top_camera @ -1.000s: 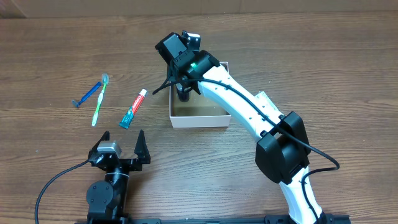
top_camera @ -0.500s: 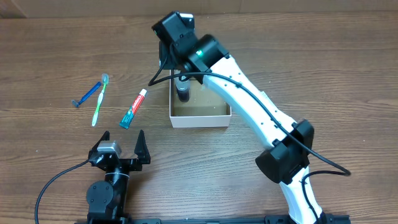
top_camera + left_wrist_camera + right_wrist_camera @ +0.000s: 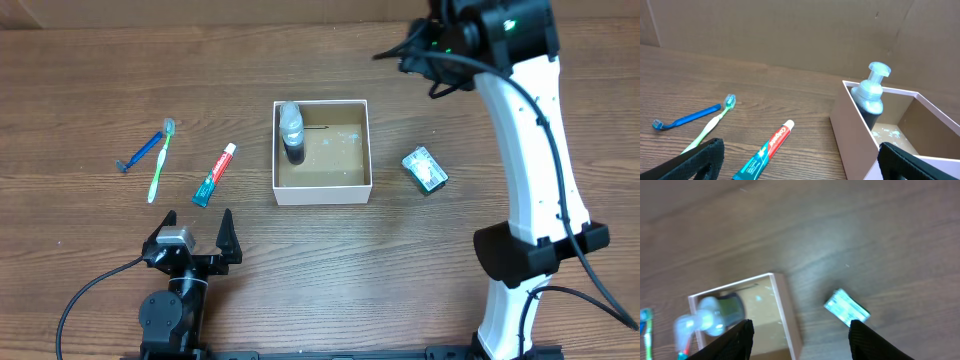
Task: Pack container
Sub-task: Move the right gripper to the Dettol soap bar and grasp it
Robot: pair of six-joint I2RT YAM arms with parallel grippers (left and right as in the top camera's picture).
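The container (image 3: 321,191), a white-walled square box with a brown floor, sits mid-table. A clear pump bottle (image 3: 291,130) with a dark base stands in its back left corner. My right gripper (image 3: 420,48) is high up, to the right of the box and behind it. In the right wrist view it is open and empty (image 3: 802,342), above the box wall (image 3: 785,305) and the blurred bottle (image 3: 710,317). My left gripper (image 3: 196,232) is open and empty near the front edge. In the left wrist view it (image 3: 800,165) faces the box (image 3: 852,135) and the bottle (image 3: 870,97).
A red-and-teal toothpaste tube (image 3: 214,174), a green toothbrush (image 3: 160,160) and a blue razor (image 3: 143,152) lie left of the box. A green-and-white packet (image 3: 425,169) lies to its right and also shows in the right wrist view (image 3: 846,307).
My right arm has risen out of the box and swung up and right, leaving the bottle standing inside. The packet is now uncovered. The left arm has not moved.
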